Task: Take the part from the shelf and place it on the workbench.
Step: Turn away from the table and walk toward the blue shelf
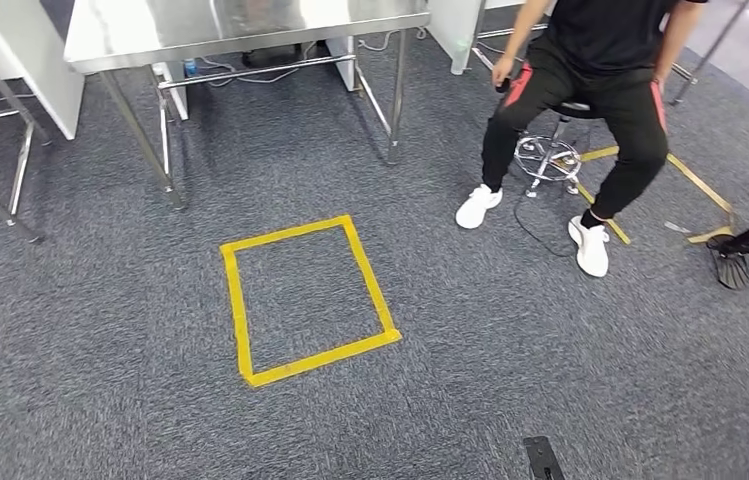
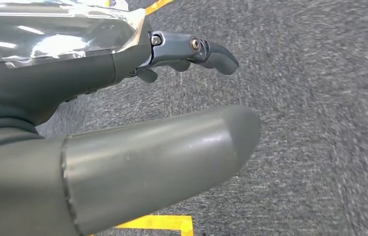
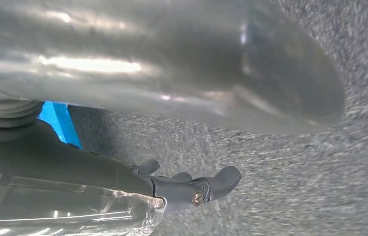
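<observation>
A stainless steel workbench (image 1: 240, 30) stands on thin legs at the far side of the grey carpet. My left hand (image 2: 49, 93) hangs over the carpet, its thick thumb (image 2: 172, 152) apart from its dark fingers (image 2: 206, 51), and nothing lies between them. My right hand (image 3: 49, 162) hangs the same way, thumb (image 3: 196, 59) and fingers (image 3: 211, 184) apart, holding nothing. A clear shiny film covers the back of each hand.
A yellow tape square (image 1: 240, 300) marks the carpet in front of the workbench. A person (image 1: 590, 90) sits on a wheeled stool (image 1: 548, 158) at the far right. A small black object (image 1: 542, 458) lies near my feet. A blue strip (image 3: 59, 123) shows behind my right hand.
</observation>
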Motion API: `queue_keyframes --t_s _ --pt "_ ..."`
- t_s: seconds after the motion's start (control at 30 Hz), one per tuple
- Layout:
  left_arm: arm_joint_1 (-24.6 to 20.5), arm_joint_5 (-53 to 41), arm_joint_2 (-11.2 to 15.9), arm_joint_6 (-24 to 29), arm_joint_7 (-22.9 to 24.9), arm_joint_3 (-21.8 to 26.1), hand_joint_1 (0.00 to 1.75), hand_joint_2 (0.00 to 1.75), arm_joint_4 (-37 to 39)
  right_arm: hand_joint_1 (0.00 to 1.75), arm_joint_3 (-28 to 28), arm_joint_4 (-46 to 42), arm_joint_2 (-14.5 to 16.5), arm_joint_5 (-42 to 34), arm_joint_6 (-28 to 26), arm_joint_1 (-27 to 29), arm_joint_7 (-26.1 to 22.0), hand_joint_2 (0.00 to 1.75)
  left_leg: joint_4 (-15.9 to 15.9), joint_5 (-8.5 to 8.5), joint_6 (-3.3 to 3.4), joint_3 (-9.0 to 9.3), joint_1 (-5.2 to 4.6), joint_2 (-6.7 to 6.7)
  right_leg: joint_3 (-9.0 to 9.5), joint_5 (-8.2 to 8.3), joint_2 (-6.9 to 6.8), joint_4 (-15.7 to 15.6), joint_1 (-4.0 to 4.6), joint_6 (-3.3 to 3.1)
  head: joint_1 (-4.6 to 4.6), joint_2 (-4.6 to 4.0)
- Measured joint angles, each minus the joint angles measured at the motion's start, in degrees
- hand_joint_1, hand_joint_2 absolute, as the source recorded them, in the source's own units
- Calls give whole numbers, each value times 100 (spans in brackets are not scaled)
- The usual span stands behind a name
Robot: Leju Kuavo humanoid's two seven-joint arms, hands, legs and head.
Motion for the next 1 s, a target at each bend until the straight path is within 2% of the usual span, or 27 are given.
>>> queue_keyframes --t_s 0.03,0.07,0.1,0.13,0.17,0.2,0.23,0.3,0.33,0.37,0.4,0.43,0.47,0.53,0.57,0.6,0.67,0.7,0.73,0.8,0.87,0.9,0.93,0.97,1.0 --pt "-3 -3 4 -1 -1 -1 0 0 -1 0 -1 0 -3 1 1 -11 1 0 18 -7 -32 -1 -12 53 199 89 -105 -348 4 0 0 0" --pt "-9 -10 11 -3 -2 -1 0 0 -2 0 -1 0 -2 -1 3 -20 2 0 33 -9 -68 -2 -28 100 292 136 -176 -551 12 -33 -3 0" --pt "-15 -20 17 -5 -5 -2 0 0 -3 0 -2 1 1 -3 4 -21 3 0 39 -8 -104 -2 -41 144 299 145 -190 -610 29 -87 -5 0" --pt "-21 -30 17 -8 -8 -2 0 0 -3 0 -2 1 0 -6 4 -12 5 0 37 -2 -138 3 -41 191 272 167 -123 -600 43 -145 -10 0" --pt "-27 -40 17 -10 -12 -2 0 0 -3 0 -2 2 4 -10 4 1 9 0 44 -9 -171 2 -27 208 255 186 -64 -601 21 -198 -12 0" --pt "-30 -46 18 -11 -14 -2 0 0 -3 0 -2 2 9 -14 3 11 13 0 98 -68 -201 -21 -9 146 252 207 -7 -606 4 -246 -13 0" --pt "-29 -52 19 -13 -15 -3 0 0 -3 0 -2 2 13 -16 2 13 20 0 253 -199 -226 -88 8 24 245 236 50 -614 -16 -301 -16 0" --pt "-20 -59 30 -15 -14 -3 0 0 -3 0 -2 3 19 -8 -2 3 32 0 926 -620 -252 -385 26 -292 207 282 167 -615 -19 -379 -22 0" --pt "-14 -61 34 -15 -11 -4 0 0 -3 0 -2 3 18 2 -3 1 38 0 1338 -809 -254 -571 28 -380 186 298 232 -611 -5 -405 -22 0" --pt "-8 -61 39 -15 -8 -3 0 0 -3 0 -2 4 19 15 -3 4 44 0 1642 -904 -251 -712 27 -419 171 306 302 -607 10 -415 -22 0" --pt "-4 -61 42 -14 -4 -3 0 0 -3 0 -2 4 21 27 -3 10 51 0 1752 -881 -240 -764 27 -436 164 311 376 -602 24 -422 -22 0" --pt "-2 -61 43 -14 -2 -3 0 0 -3 0 -2 4 22 40 -2 16 63 0 1614 -737 -221 -699 27 -454 166 312 451 -596 35 -421 -22 0" --pt "-2 -61 44 -13 0 -2 0 0 -3 0 -2 4 24 52 -2 18 75 0 1282 -521 -195 -541 27 -495 172 313 526 -588 40 -419 -22 0" --pt "-2 -61 54 -10 0 -4 0 0 -3 0 -2 4 33 69 1 5 92 0 515 -175 -140 -180 36 -727 163 316 666 -560 62 -406 -19 0" --pt "-2 -60 60 -9 0 -5 0 0 -2 0 -2 4 37 76 2 -5 95 0 282 -108 -126 -76 34 -817 137 327 728 -546 70 -385 -18 1" --pt "-2 -58 66 -7 0 -6 0 0 -2 0 -2 4 40 80 2 -9 95 0 177 -103 -117 -38 27 -867 101 343 788 -537 70 -356 -17 1" --pt "-6 -52 67 -3 0 -4 0 0 -1 0 -2 5 39 87 2 6 95 0 136 -90 -87 -45 14 -761 28 377 884 -531 60 -280 -18 1" --pt "-11 -49 64 -1 0 -3 0 0 -1 0 -2 5 39 91 2 23 95 0 109 -68 -52 -46 17 -697 -21 360 821 -487 61 -256 -16 0" --pt "-13 -48 63 1 0 -2 0 0 -1 0 -1 6 41 97 2 31 95 0 82 -43 -13 -48 23 -626 -104 292 697 -360 69 -249 -3 0" --pt "-5 -41 63 3 0 -2 0 0 -1 0 0 7 39 118 3 15 94 0 52 -14 38 -60 19 -468 -417 4 384 241 68 -270 21 0" --pt "9 -33 65 4 0 -2 0 0 -1 0 1 7 34 134 5 -3 93 0 54 -12 45 -79 10 -294 -762 -282 279 993 44 -257 31 0" --pt "12 -32 64 4 0 -2 0 0 -1 0 1 7 34 138 6 3 92 0 55 -13 43 -82 9 -213 -820 -321 261 1157 28 -219 30 0" --pt "10 -32 62 4 0 -2 0 0 -1 0 1 7 32 140 6 12 92 0 56 -15 38 -80 13 -139 -754 -270 237 1077 12 -162 31 0" --pt "8 -32 60 4 0 -2 0 0 -1 0 1 7 30 142 6 17 92 0 57 -20 28 -72 19 -71 -566 -146 192 760 -5 -100 32 0" --pt "5 -32 57 4 0 -2 0 0 -1 0 0 7 27 145 6 16 92 0 60 -29 9 -57 19 -5 -299 4 73 294 -17 -45 33 0"
